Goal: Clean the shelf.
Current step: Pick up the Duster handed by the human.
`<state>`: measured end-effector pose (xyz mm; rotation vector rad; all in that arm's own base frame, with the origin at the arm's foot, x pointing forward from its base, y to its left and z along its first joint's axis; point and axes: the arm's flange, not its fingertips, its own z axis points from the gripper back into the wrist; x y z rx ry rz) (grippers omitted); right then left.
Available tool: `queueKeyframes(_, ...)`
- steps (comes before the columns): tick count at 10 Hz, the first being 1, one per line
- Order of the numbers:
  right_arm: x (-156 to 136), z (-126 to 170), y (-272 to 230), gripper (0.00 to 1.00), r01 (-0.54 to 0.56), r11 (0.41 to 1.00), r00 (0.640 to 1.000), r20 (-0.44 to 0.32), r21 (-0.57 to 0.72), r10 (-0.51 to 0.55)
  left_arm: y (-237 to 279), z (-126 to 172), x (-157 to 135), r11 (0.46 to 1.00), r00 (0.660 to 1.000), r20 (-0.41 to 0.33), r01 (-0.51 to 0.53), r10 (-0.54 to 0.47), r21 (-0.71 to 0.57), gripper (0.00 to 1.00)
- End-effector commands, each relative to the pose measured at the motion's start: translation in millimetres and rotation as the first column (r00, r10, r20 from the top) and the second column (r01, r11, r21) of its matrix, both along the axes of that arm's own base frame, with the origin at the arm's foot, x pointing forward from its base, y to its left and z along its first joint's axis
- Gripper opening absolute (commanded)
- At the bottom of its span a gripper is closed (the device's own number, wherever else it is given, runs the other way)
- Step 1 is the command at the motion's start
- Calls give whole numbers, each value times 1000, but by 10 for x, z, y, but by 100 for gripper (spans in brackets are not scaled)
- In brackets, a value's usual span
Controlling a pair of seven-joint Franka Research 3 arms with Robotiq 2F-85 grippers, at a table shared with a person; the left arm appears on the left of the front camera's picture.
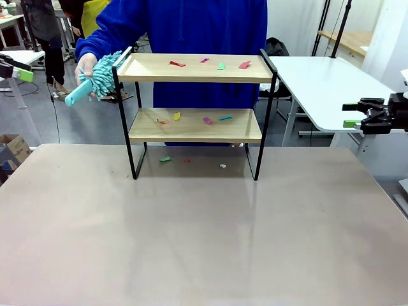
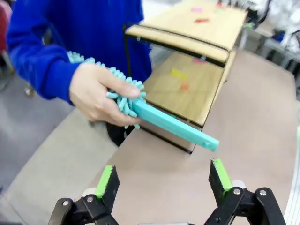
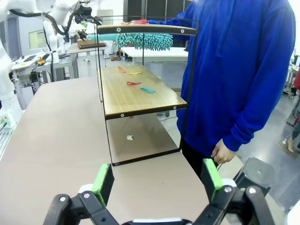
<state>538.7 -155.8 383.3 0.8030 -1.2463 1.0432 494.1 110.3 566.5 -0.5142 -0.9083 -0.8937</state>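
Pale-wood, thin black-frame shelf (image 1: 153, 67), coloured paper scraps (image 1: 177, 64), fluffy teal duster (image 1: 102, 73) held by person (image 1: 204, 25), smooth beige surface (image 1: 204, 236), left hand (image 2: 163, 176) and right hand (image 3: 157, 180) both apart

I count one shelf (image 1: 268, 70) with two boards. Paper scraps (image 1: 177, 64): four on the top board (image 1: 146, 69), four on the lower board (image 1: 153, 131), three on the bench (image 1: 204, 229) beneath. One teal duster (image 1: 95, 80).
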Motion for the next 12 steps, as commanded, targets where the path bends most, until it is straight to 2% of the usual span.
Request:
queueKeyframes(1,-2,23,19,100,-4,1000,1000,5,-1,4,-335,-7,-173,996,995,-63,-76,79,52,100)
queueKeyframes(2,-2,23,19,100,-4,1000,1000,5,-1,4,0,0,0,1000,1000,0,0,0,0,100)
queueKeyframes(5,-2,23,19,100,-4,1000,1000,5,-1,4,0,0,0,1000,1000,0,0,0,0,100)
queueKeyframes(6,-2,23,19,100,-4,1000,1000,5,-1,4,-81,7,-53,999,999,-22,-33,34,28,100)
queueKeyframes(9,-2,23,19,100,-4,1000,1000,5,-1,4,-488,620,-429,966,976,-119,-153,180,208,100)
queueKeyframes(11,-2,23,19,100,-4,1000,1000,5,-1,4,-810,822,-501,936,931,-234,-209,279,285,100)
queueKeyframes(12,-2,23,19,100,-4,1000,1000,5,-1,4,-1025,890,-531,903,894,-264,-265,361,338,100)
